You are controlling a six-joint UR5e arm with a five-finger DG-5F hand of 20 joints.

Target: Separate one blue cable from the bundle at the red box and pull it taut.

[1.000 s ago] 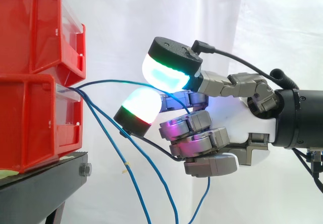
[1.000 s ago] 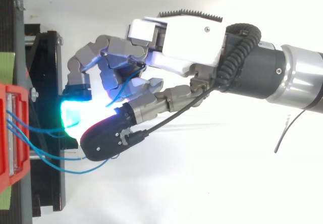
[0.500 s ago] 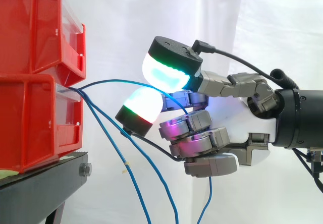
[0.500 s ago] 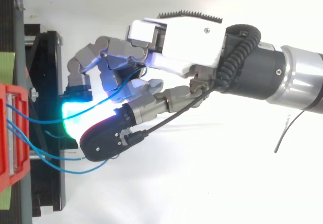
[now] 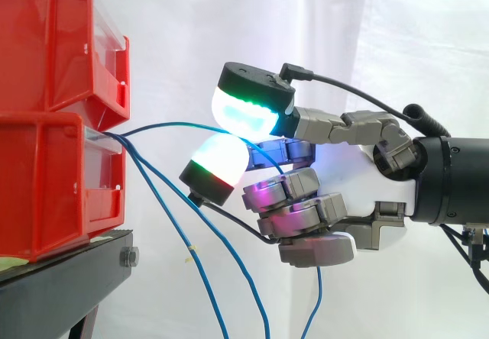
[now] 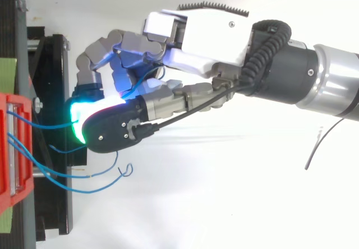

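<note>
One blue cable | from lower red bin | pinched in hand

A black stand sits at 8 o'clock in the side view. One red bin rests on it, a second red bin stacked above.
</note>
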